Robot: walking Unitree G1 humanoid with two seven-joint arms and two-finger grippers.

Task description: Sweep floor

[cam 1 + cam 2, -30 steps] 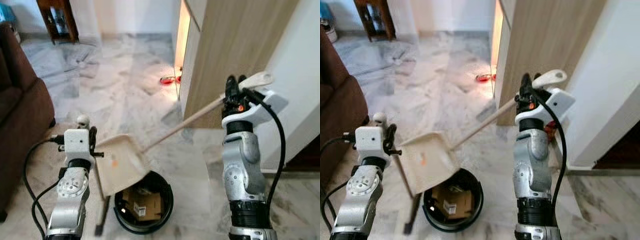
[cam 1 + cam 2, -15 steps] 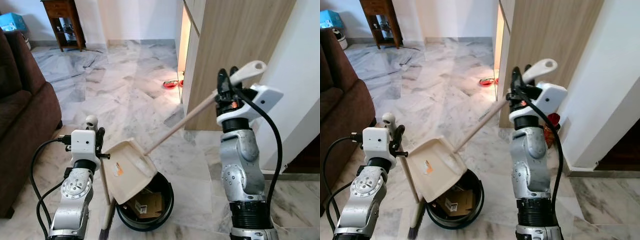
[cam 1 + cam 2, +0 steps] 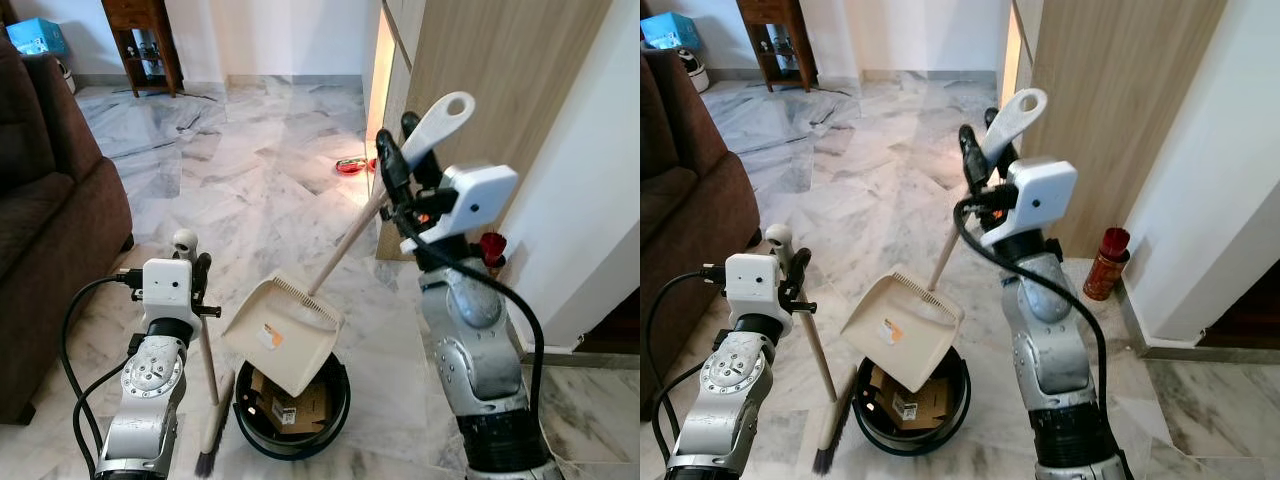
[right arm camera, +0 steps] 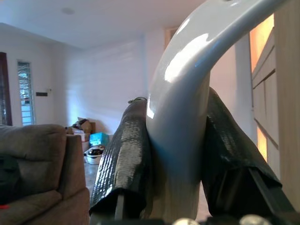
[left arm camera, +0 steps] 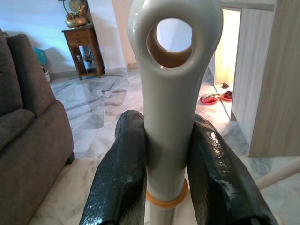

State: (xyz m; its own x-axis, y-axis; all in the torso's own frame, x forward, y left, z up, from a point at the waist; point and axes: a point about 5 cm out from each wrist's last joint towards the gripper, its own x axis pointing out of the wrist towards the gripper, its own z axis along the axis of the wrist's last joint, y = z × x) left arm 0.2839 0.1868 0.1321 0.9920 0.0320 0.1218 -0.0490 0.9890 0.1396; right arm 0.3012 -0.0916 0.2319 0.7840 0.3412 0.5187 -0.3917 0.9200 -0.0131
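A beige dustpan (image 3: 283, 335) hangs tilted over a black bin (image 3: 338, 408) that holds cardboard scraps. Its long wooden handle (image 3: 345, 240) rises steeply to a grey loop grip, and my right gripper (image 3: 396, 162) is shut on that grip, seen close in the right wrist view (image 4: 180, 122). My left gripper (image 3: 196, 272) is shut on the broom's grey handle top (image 5: 171, 93), with a black finger (image 5: 123, 178) on each side. The broom stick (image 3: 209, 365) stands nearly upright to the left of the bin, its bristles (image 3: 212, 445) on the marble floor.
A brown sofa (image 3: 50, 200) stands close on the left. A tall wooden cabinet (image 3: 500, 90) and a white wall are at the right, with a red can (image 3: 1107, 262) at their foot. Red bowls (image 3: 350, 167) lie by the cabinet's lit gap. A wooden side table (image 3: 140, 40) stands far back.
My right arm has swung left and raised the handle steeply, and the pan now tips over the bin. The broom stayed in my left gripper. The camera has tilted.
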